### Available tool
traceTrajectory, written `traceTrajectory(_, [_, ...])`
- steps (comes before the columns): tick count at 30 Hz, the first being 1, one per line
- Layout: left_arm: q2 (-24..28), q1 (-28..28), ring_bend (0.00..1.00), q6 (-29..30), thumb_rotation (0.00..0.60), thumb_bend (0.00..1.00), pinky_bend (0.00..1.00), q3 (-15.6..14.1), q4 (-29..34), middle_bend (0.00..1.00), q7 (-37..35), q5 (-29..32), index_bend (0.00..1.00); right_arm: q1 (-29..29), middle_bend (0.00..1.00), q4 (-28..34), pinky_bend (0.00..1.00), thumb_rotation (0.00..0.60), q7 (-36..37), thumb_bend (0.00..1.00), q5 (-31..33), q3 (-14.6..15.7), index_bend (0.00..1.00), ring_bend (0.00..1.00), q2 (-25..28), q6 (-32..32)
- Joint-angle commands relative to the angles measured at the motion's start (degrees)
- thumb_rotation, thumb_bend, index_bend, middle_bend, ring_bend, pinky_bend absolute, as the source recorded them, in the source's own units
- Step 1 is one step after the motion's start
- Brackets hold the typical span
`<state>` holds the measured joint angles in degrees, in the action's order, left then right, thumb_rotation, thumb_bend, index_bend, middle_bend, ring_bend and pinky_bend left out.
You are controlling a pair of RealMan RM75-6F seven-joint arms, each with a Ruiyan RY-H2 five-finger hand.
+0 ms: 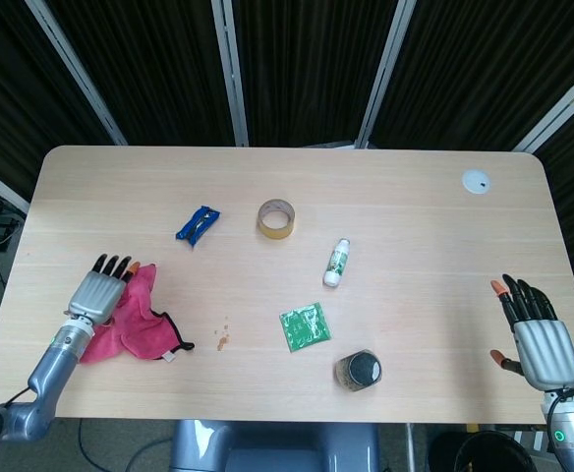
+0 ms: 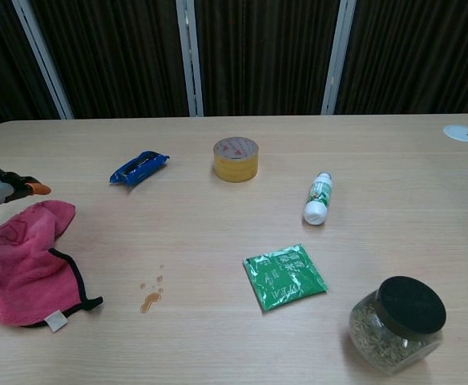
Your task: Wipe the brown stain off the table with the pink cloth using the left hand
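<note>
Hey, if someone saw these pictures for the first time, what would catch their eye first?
Probably the pink cloth, crumpled at the table's left edge, with the left hand over its left side, fingers spread. Next, the brown stain, small drops just right of the cloth. The right hand sits open at the far right edge.

text: none legible | green packet [image 2: 284,277]: print too small | white bottle [image 2: 318,197] label: unreadable | tape roll [image 2: 236,158]: markings blurred
</note>
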<state>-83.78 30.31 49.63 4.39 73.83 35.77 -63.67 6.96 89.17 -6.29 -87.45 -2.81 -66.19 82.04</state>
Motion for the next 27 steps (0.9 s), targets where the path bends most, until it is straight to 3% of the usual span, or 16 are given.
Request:
traceTrajectory(1, [-0.6,0.6,0.0,-0.3,0.6,0.04,0.0,0.0,-0.2,0.0,0.7,0.7,0.0,0.0,0.0,0.1,0.11,0.6,0.1,0.01,0.1,0.0,0.06,0.0,0.0,0.0])
traceTrajectory(5, [-2.1,1.7,0.0,-0.3,0.6,0.05,0.01,-0.3,0.2,0.0,2.7,2.1,0.04,0.0,0.0,0.3,0.11,0.6,0.1,0.01,-0.1,0.1,0.06,0.0,0.2,0.1])
traceTrajectory(8, [-2.7,1.6,0.02,1.0,0.6,0.08,0.11,-0.5,1.2,0.04,2.4,2.1,0.19,-0.1,0.0,0.3,0.11,0.6,0.4,0.01,0.0,0.1,0.06,0.0,0.2,0.1])
traceTrajectory(14, [-3.0,1.2,0.29,2.9,0.6,0.25,0.37,-1.7,1.3,0.39,0.4,0.0,0.49,0.0,0.0,0.6,0.11,0.6,0.8,0.01,0.2,0.1,0.06,0.0,0.3,-0.1])
traceTrajectory(19, [-3.5,0.6,0.46,5.1,0.6,0.41,0.5,-2.1,0.9,0.57,-3.5,-3.2,0.7,-0.1,0.0,0.8,0.11,0.6,1.0,0.02,0.5,0.1,0.06,0.0,0.3,-0.1])
traceTrajectory(21, [-3.7,0.6,0.5,6.0,0.6,0.46,0.53,-2.0,1.0,0.61,-5.0,-4.5,0.75,0.0,0.0,0.9,0.11,0.6,1.0,0.01,0.6,0.0,0.06,0.0,0.3,-0.2])
traceTrajectory(27, [-4.8,1.1,0.52,9.6,0.6,0.48,0.55,0.0,4.3,0.64,-7.4,-6.8,0.79,0.0,0.0,0.9,0.11,0.6,1.0,0.02,0.7,0.0,0.06,0.0,0.2,-0.3])
